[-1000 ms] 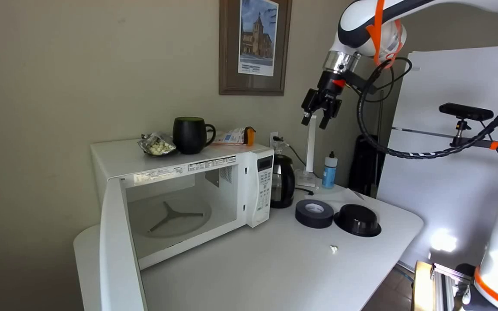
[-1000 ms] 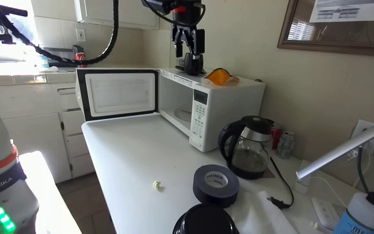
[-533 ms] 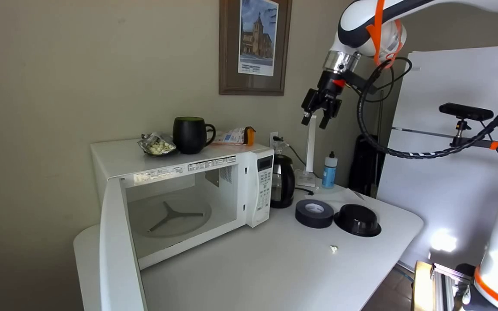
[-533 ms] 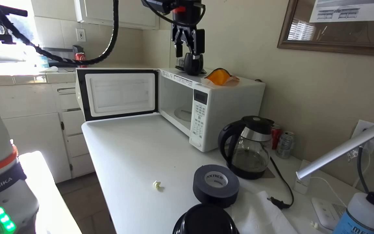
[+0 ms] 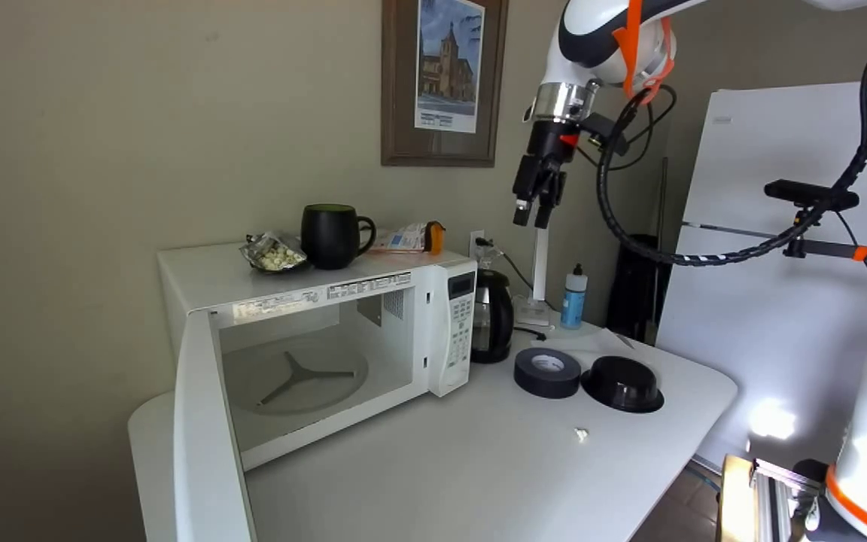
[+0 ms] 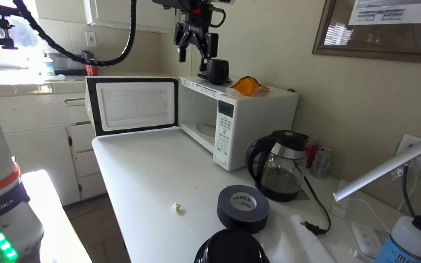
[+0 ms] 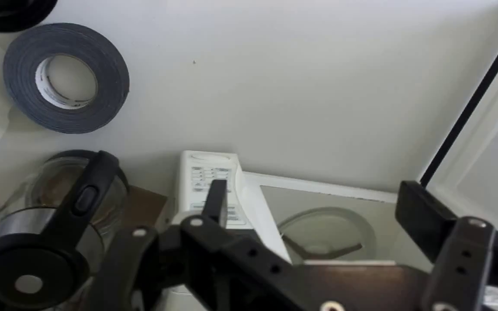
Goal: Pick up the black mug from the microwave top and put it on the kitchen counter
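The black mug stands upright on the white top of the microwave, its handle toward the panel side. It also shows in an exterior view, its left edge close behind a finger of my gripper. The mug is out of view in the wrist view. My gripper hangs in the air, pointing down, apart from the mug. In the wrist view my gripper has its fingers wide apart with nothing between them, above the microwave's front. The white kitchen counter spreads in front of the microwave.
The microwave door stands open over the counter. A foil bag of popcorn and an orange-edged packet flank the mug. A kettle, tape roll and black bowl stand on the counter. A picture frame hangs behind.
My gripper has moved leftward in both exterior views, staying at about the same height. More of the mug shows past the fingers. The mug has not moved.
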